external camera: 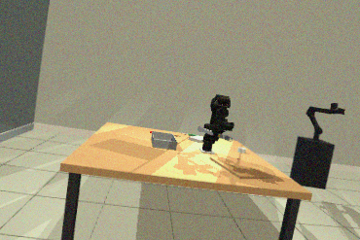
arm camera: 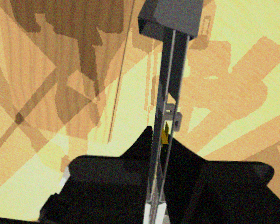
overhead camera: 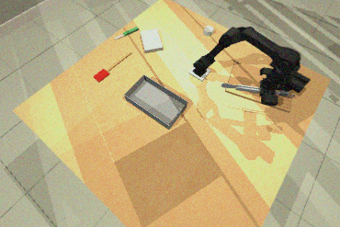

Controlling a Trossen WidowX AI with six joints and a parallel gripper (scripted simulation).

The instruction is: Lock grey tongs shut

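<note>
The grey tongs (overhead camera: 240,87) (external camera: 203,129) (arm camera: 175,65) are held in the air near the wooden board, roughly level in the exterior view. Their two arms lie close together and nearly parallel in the wrist view, with a dark grey block at the top end and a small yellow part between them. My gripper (overhead camera: 263,89) (arm camera: 152,130) is shut on the tongs' arms. The wooden board (overhead camera: 276,102) (external camera: 248,172) (arm camera: 38,117) lies flat on the table, partly hidden by the arm. The roasting tin (overhead camera: 147,112) (external camera: 163,141) holds no tongs. The lock itself cannot be made out.
A red-headed tool (overhead camera: 101,75), a green-handled tool (overhead camera: 130,31) and a white block (overhead camera: 152,39) lie beyond the tin. A small white cylinder (overhead camera: 209,30) (external camera: 241,150) stands near the arm's base (overhead camera: 199,70). A black box (external camera: 313,162) stands beyond the table.
</note>
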